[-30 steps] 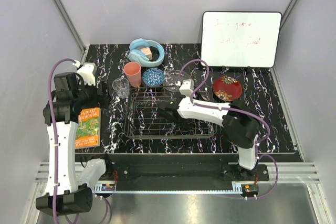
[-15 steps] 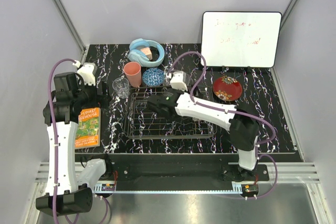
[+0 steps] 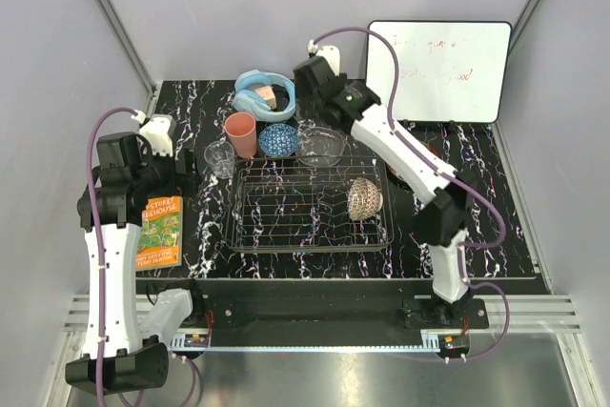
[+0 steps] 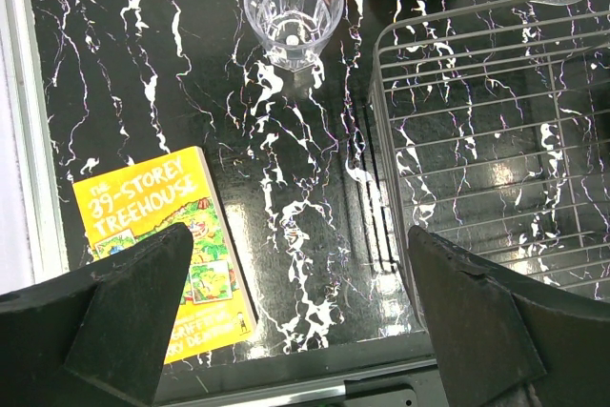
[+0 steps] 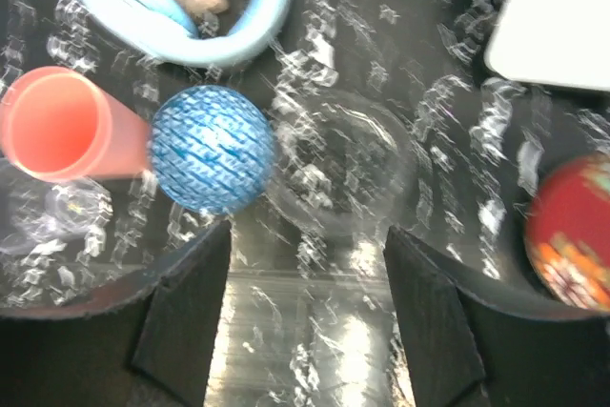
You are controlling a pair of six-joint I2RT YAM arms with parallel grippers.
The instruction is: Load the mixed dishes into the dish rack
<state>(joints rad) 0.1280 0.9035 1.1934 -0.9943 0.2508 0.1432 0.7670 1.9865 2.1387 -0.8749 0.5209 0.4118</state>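
Dish rack (image 3: 286,221) wire seems to show, blurred, between the right fingers (image 5: 186,316), which stand apart and empty above the clear glass bowl (image 5: 343,164). Beside that bowl on the counter (image 3: 505,235) sit the blue patterned bowl (image 5: 212,148) and the salmon-pink plastic cup (image 5: 52,121). The left fingers (image 4: 124,302), also spread and empty, hover between the orange book (image 4: 157,226) and the rack, where the small beige patterned bowl (image 3: 363,198) leans at the right end.
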